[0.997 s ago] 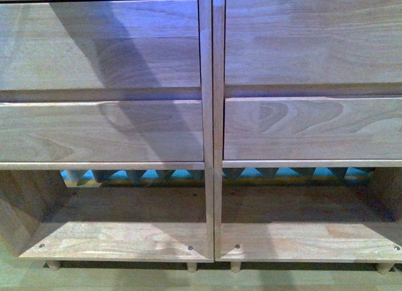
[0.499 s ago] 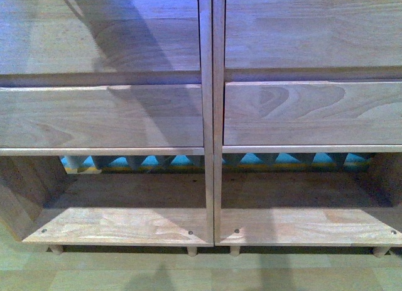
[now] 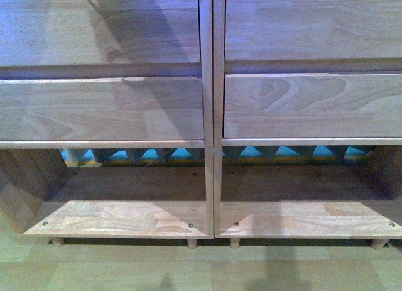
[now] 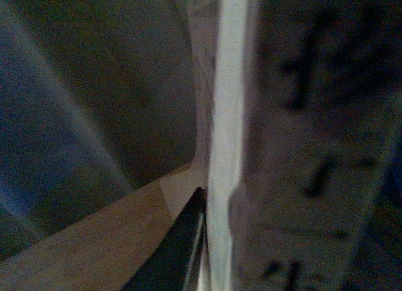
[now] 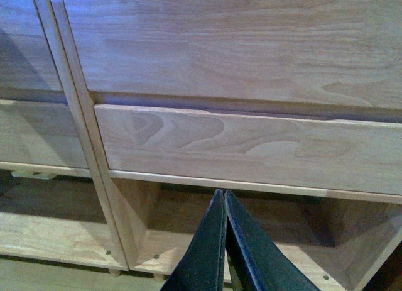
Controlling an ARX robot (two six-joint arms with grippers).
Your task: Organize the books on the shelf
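As the front view shows it, the large pale natural-wood shelving unit [image 3: 208,115] stands straight before the robot, its two bays side by side with a pair of upright posts between them. Each bay carries wide plain drawer fronts [image 3: 107,109], one above another. Beneath them is an open bottom compartment [image 3: 125,190]. Short round peg legs [image 3: 192,243] lift the unit off the pale wooden floor [image 3: 125,272]. A blue-and-yellow zigzag pattern [image 3: 276,154] shows through the gap at the back of the compartments.

The right gripper [image 5: 222,197] hangs in front of the right bay's lower drawer and open compartment. Its two dark fingers [image 5: 201,253] are pressed together with nothing between them.

The left wrist view is dim and very close. A thin book with a white edge and dark print on its pale cover [image 4: 229,115] fills much of it, seen edge-on. One dark finger [image 4: 176,259] of the left gripper [image 4: 201,206] lies right against that white edge, and a tan surface [image 4: 94,247] lies beside the finger. Whether the left jaws clasp the book cannot be told, as the second finger is hidden.
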